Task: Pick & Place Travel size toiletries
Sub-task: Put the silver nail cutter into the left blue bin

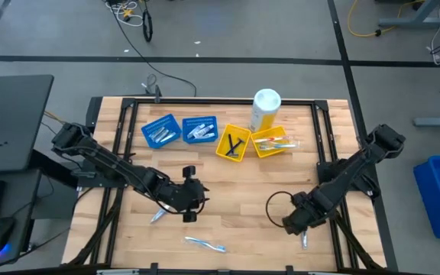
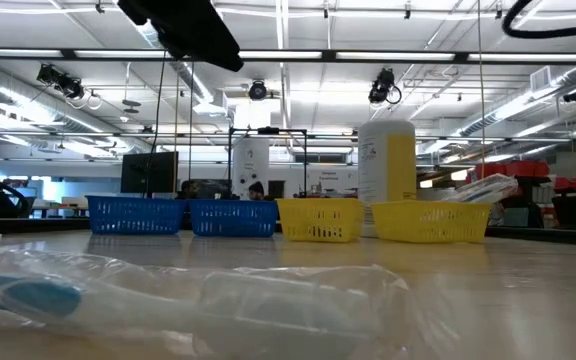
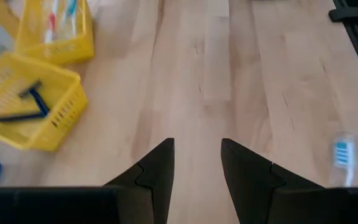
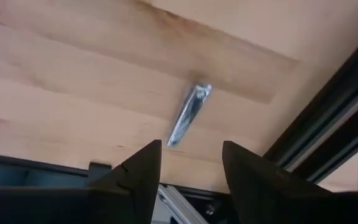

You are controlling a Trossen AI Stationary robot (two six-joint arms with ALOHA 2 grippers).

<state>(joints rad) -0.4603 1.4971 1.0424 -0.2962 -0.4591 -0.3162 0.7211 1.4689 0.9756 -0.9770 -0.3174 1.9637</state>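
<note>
Two dark, near-black jointed arms with blocky housings at the joints. A black cable loops beside the right arm (image 1: pixel 350 179). The left arm (image 1: pixel 113 164) looks alike. Each wrist ends in two matte black, wedge-shaped fingers.

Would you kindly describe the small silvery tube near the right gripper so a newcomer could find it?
On the pale wooden table, look to its near right corner, just below the right gripper. There a small silvery tube lies alone beside the black edge rail, far from the baskets.
</note>
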